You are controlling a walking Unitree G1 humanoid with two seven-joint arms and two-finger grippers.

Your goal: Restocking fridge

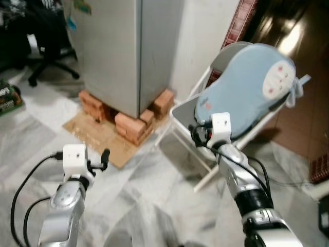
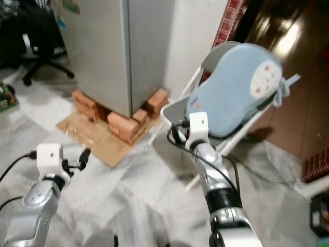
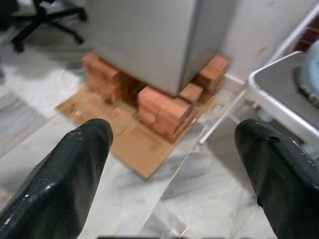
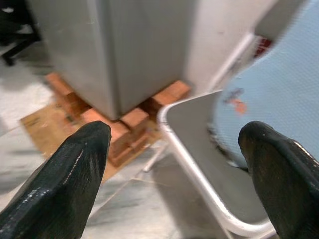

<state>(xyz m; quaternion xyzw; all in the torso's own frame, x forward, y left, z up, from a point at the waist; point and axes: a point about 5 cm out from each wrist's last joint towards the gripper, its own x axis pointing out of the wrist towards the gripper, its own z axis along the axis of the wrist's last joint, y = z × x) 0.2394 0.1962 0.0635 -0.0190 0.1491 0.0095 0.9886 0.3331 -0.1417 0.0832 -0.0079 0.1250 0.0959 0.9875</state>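
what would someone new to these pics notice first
The tall grey fridge stands propped on stacks of red bricks over a sheet of cardboard on the marble floor. To its right, a pale blue cushion lies across a white folding chair. Both the left gripper and right gripper are raised, open and holding nothing.

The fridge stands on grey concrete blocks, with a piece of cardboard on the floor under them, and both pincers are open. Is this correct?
Not quite: the fridge stands on red bricks, not grey concrete blocks, as the left wrist view shows. The cardboard lies under them, and the left pincer and right pincer are open.
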